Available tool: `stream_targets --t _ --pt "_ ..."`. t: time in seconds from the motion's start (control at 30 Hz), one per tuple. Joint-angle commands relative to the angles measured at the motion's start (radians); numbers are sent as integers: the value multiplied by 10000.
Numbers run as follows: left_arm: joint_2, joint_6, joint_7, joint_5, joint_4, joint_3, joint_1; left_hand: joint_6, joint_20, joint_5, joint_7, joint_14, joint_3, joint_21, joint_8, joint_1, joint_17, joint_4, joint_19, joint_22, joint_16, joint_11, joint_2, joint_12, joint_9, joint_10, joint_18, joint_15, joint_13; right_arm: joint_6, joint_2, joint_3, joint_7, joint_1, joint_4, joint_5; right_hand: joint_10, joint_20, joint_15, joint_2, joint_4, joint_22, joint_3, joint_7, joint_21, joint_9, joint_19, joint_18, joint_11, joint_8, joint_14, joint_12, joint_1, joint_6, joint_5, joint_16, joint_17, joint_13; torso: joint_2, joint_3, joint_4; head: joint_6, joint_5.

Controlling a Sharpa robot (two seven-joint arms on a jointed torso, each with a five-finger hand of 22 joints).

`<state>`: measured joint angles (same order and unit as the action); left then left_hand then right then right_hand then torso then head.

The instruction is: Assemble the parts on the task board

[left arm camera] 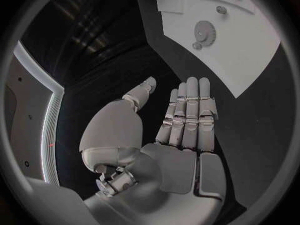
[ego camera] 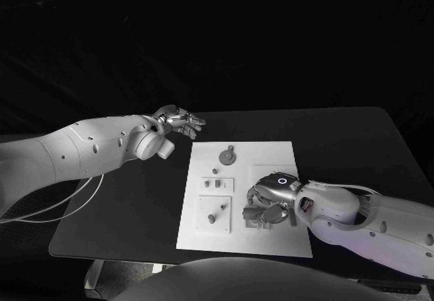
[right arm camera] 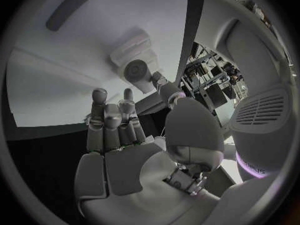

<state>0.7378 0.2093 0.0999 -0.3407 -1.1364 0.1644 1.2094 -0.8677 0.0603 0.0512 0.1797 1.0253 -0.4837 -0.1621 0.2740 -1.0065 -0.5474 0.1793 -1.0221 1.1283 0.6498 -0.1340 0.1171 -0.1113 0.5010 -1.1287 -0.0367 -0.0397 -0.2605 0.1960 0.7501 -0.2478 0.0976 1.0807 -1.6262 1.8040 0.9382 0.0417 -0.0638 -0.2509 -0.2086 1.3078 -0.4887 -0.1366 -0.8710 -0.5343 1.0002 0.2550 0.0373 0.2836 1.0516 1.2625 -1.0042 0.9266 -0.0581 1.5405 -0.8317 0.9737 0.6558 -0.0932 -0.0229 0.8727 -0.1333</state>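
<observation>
The white task board (ego camera: 271, 241) lies mid-table. On it are a round grey gear-like part (ego camera: 228, 155), small grey pieces (ego camera: 213, 184) and a peg (ego camera: 212, 218). My right hand (ego camera: 271, 195) is low over the board's right side, next to a cluster of grey parts (ego camera: 262, 216). In the right wrist view this hand (right arm camera: 125, 155) has bent fingers, and its thumb tip is beside a round part on a block (right arm camera: 134, 71); nothing is gripped. My left hand (ego camera: 179, 121) hovers off the board's far left corner, fingers straight, palm (left arm camera: 178, 135) bare.
The black table (ego camera: 344, 144) stretches right of and behind the board. The left wrist view shows the board (left arm camera: 250, 50) with the gear (left arm camera: 204, 32) some way beyond the fingertips. A dark slot (right arm camera: 75, 7) marks the board ahead of the right hand.
</observation>
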Motion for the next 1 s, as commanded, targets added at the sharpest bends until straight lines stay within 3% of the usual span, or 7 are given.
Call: stream_targets --t 0.03,0.27,0.5,0.63,0.77,1.0 --pt "-5 -108 48 -14 -29 -3 9 79 -21 -4 -22 30 -5 33 68 18 -13 -48 31 17 -36 20 35 -45 -11 75 -70 -9 14 -299 -30 -1 -20 -33 24 234 -3 -66 -93 -15 -63 195 -11 1 -44 -17 7 68 -95 48 2 49 -86 78 41 54 -3 -11 2 -2 0 -1 -15" --pt "-8 -103 50 -14 -25 -3 9 80 -21 -3 -22 30 -5 34 69 16 -16 -48 31 19 -39 20 35 -45 -12 76 -70 -9 15 -278 -69 0 -76 -67 56 234 1 -56 -118 106 -196 197 -4 42 -66 -45 -13 68 -132 115 -11 65 -195 209 40 75 -5 -15 -1 1 0 -1 -25" --pt "-14 -97 52 -17 -17 -3 9 81 -21 -3 -21 31 -6 36 70 13 -21 -47 31 21 -42 20 35 -46 -12 77 -71 -9 16 -290 -125 0 -150 -92 118 304 10 -30 -170 607 -760 193 36 108 -118 -86 -58 68 -193 191 -36 87 -636 392 42 112 6 -34 -1 0 -2 -1 -18" --pt "-20 -102 55 -18 -13 -3 9 82 -21 -3 -21 31 -6 38 71 11 -23 -46 31 22 -44 20 34 -47 -13 77 -71 -9 16 -242 -134 1 -226 -95 123 378 9 -25 -204 898 -834 198 79 165 -146 -116 -116 68 -242 251 -61 105 -1283 548 40 134 10 -38 -2 1 -4 -1 -20" --pt "-19 -96 50 -20 -8 -3 9 83 -21 -3 -21 31 -6 38 72 10 -26 -46 31 23 -47 20 33 -47 -13 78 -71 -9 17 -248 -137 1 -234 -95 138 410 100 37 -232 929 -752 177 -619 234 -162 -121 -55 68 -301 316 -23 122 -1727 812 38 153 28 -64 -4 -1 -5 -1 -23" --pt "-18 -88 44 -24 -7 -3 9 86 -22 -3 -20 30 -4 41 72 12 -31 -47 31 25 -51 19 35 -48 -14 80 -70 -10 18 -45 -137 2 -419 -95 165 426 122 51 -241 893 -763 187 -874 245 -189 -107 -51 68 -312 300 -15 124 -1685 860 39 166 35 -75 -3 3 -6 -1 -21"
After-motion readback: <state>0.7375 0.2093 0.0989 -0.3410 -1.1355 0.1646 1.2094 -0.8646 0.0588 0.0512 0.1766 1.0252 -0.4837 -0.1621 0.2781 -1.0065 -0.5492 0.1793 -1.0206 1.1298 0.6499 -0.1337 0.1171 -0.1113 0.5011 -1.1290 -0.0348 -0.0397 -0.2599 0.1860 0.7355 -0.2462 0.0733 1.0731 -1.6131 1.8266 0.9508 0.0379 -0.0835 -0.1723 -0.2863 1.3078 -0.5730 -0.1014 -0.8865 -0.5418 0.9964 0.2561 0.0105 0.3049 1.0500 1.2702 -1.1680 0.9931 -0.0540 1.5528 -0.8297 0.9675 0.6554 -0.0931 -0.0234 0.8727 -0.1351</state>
